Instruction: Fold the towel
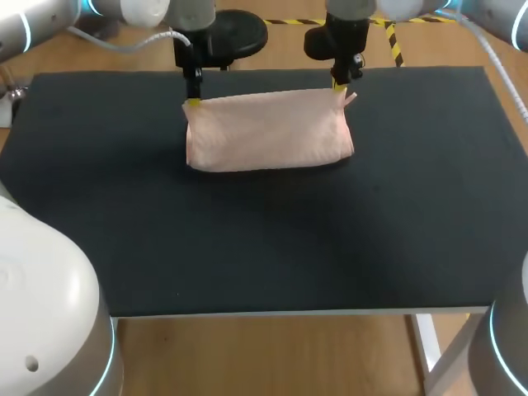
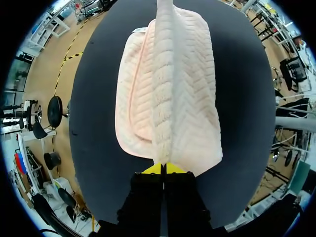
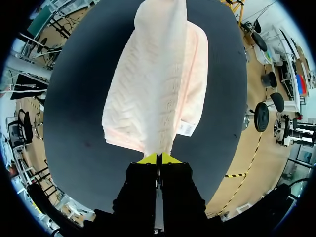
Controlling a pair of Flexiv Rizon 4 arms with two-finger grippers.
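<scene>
A pale pink towel lies folded on the far middle of the black table. My left gripper is shut on the towel's far left corner, my right gripper on its far right corner. Seen from the left wrist, the towel runs ahead of the pinching yellow tips as a raised ridge with layers spread to both sides. From the right wrist the towel likewise stretches ahead of the gripper, and a small white label shows on its edge.
The black table's far edge runs just behind both grippers. A black round stool base stands on the floor beyond it. Bare mat extends in front of and to both sides of the towel.
</scene>
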